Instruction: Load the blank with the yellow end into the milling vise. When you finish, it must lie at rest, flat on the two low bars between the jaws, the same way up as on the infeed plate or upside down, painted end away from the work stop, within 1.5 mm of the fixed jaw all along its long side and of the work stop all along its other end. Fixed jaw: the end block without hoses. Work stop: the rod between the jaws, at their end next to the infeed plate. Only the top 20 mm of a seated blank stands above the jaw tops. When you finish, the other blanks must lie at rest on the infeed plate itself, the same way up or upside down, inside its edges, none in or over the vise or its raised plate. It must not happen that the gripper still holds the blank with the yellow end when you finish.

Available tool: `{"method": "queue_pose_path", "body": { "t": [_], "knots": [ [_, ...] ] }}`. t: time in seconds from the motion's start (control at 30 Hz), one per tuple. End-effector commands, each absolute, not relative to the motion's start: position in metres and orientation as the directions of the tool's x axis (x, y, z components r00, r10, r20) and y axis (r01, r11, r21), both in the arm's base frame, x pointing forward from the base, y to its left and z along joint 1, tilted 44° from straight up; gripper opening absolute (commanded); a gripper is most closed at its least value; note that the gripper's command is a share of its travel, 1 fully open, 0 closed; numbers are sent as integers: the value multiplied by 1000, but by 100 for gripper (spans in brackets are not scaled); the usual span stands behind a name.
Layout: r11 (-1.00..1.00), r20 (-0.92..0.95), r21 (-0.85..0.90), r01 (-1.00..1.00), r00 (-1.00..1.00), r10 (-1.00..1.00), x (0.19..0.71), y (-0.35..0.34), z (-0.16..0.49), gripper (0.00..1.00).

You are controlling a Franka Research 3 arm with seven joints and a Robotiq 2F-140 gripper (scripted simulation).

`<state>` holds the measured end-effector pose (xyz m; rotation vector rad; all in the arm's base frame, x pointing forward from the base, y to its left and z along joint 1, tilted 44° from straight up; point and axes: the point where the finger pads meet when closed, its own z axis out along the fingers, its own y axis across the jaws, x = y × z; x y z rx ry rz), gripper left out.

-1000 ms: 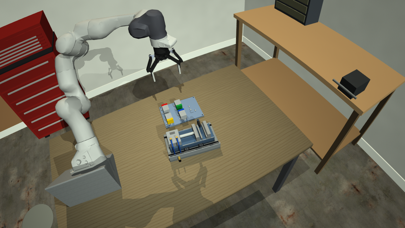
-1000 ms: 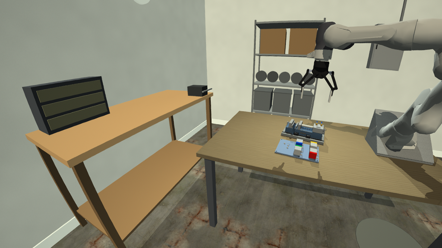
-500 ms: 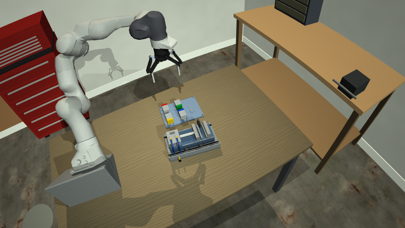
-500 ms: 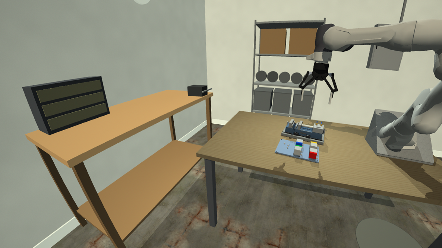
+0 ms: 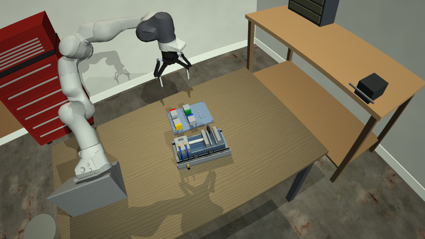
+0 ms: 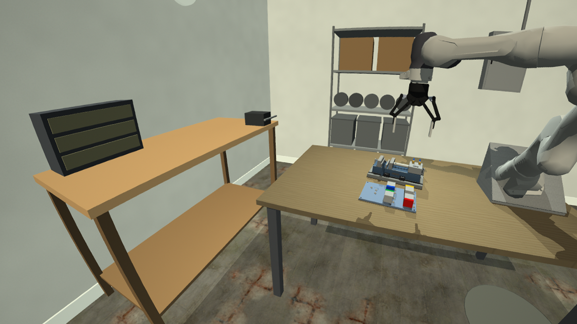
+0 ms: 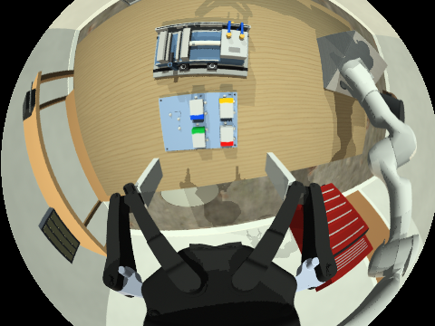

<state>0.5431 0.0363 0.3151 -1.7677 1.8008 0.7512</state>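
The blank with the yellow end [image 5: 177, 124] [image 7: 226, 109] lies on the blue infeed plate [image 5: 208, 115] [image 7: 174, 136] [image 6: 370, 194], its yellow end toward the vise. The milling vise [image 5: 205, 146] [image 6: 398, 172] [image 7: 204, 53] stands beside the plate on its raised plate. Its fixed jaw [image 5: 216, 135] [image 7: 162, 46] is the end block without hoses. The dark work stop [image 5: 208, 128] [image 7: 171, 59] is at the jaws' end next to the infeed plate. Nothing shows between the jaws. My gripper [image 5: 175, 82] [image 6: 411, 134] [image 7: 213, 164] is open and empty, high above the table.
Three other blanks, red-ended [image 5: 173, 113] [image 7: 227, 135], green-ended [image 5: 187, 109] [image 7: 198, 138] and blue-ended [image 5: 191, 119] [image 7: 196, 109], lie on the infeed plate near the yellow one. Blue hoses [image 5: 180, 153] [image 7: 229, 27] rise from the vise's other end block. Small pins stand on the plate.
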Motion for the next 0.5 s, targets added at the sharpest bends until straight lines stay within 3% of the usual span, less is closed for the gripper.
{"method": "queue_pose_path", "body": {
  "t": [0.0, 0.47],
  "knots": [
    [3, -693, 36, -999, -27, -720, 544, 39, 315, 100],
    [3, -693, 36, -999, -27, -720, 545, 42, 313, 100]
  ]
}}
